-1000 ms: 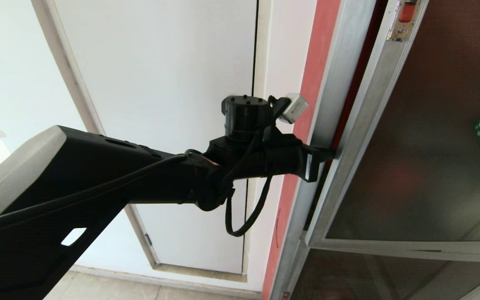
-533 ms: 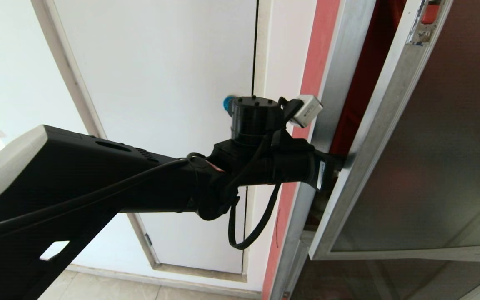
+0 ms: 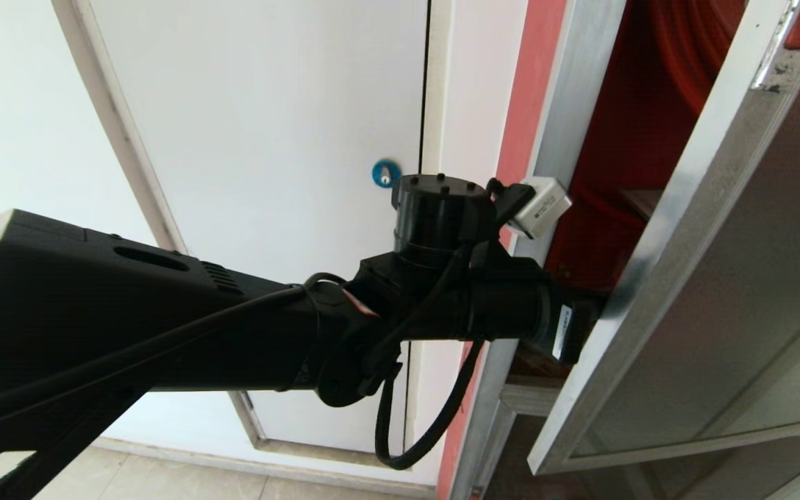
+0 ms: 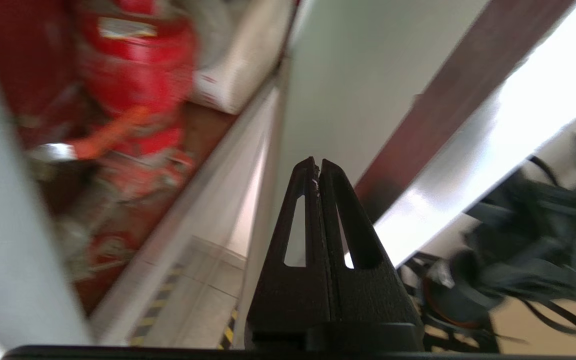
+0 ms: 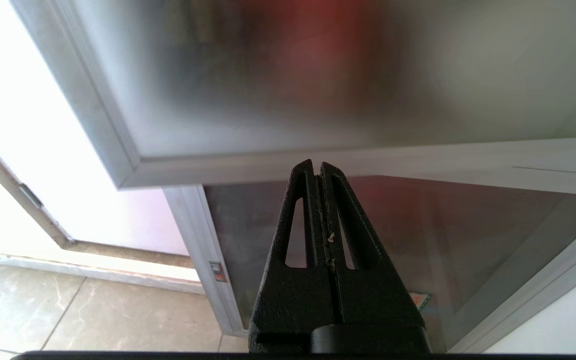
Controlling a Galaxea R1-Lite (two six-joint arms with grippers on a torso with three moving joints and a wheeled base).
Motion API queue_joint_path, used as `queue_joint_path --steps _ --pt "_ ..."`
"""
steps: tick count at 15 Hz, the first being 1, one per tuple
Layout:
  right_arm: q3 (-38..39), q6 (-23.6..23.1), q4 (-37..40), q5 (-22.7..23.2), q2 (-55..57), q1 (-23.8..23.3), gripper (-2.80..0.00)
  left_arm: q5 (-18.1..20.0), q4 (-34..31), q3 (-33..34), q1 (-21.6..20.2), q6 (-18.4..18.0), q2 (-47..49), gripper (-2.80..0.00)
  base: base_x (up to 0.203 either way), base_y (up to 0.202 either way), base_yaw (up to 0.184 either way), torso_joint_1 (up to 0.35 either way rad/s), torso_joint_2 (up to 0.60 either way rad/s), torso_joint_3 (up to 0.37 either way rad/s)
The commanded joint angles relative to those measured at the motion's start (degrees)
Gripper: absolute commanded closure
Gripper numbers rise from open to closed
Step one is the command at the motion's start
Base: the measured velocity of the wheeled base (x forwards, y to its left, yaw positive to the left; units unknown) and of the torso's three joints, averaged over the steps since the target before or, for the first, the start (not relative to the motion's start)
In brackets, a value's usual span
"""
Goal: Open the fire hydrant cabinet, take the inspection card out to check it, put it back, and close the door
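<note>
- Step in hand: opening. The left gripper (image 3: 598,309) is pressing against the inner face of the free edge of the door (image 3: 692,229), with its fingers (image 4: 318,200) closed together and nothing held between them.
- The door is standing partly open, its free edge angled away from the frame of the fire hydrant cabinet (image 3: 567,104), so that the red interior is showing through the gap.
- In the left wrist view, red fittings (image 4: 133,80) are appearing inside the cabinet, blurred; the inspection card is not identifiable in any view.
- The right gripper (image 5: 318,170) is hanging parked below the door's lower rail (image 5: 368,162), fingers closed and empty, pointing at the lower glass panel (image 5: 418,240).
- The white panel with the blue lock (image 3: 385,173) is standing beside the cabinet frame, on the side away from the door, and is not part of the job.
- Judgement for the next move: the door probably needs swinging wider, so that an arm is passing the frame freely; the card then needs locating inside, and the closed fingers need opening before any grasp.
</note>
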State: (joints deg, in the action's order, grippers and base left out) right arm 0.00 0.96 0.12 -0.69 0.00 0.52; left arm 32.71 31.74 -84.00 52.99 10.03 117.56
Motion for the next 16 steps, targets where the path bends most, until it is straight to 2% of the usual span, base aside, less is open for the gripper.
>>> queue_joint_path --steps 1,10,14,16 --pt "0.0 0.0 0.0 0.0 -0.1 0.0 0.0 0.2 0.2 1.8 1.2 0.1 -2.6 0.0 0.0 0.0 0.0 0.0 0.0 0.0" --pt "0.0 0.0 0.1 0.0 -0.1 0.0 0.0 0.9 0.1 6.8 6.2 0.1 -5.9 0.0 0.0 0.0 0.0 0.0 0.0 0.0" --pt "0.0 0.0 0.1 0.0 -0.1 0.1 0.0 6.5 0.1 8.7 7.0 0.1 -6.5 0.0 0.0 0.0 0.0 0.0 0.0 0.0" --pt "0.0 0.0 0.0 0.0 -0.1 0.0 0.0 7.4 0.1 8.8 7.6 0.2 -6.6 0.0 0.0 0.0 0.0 0.0 0.0 0.0"
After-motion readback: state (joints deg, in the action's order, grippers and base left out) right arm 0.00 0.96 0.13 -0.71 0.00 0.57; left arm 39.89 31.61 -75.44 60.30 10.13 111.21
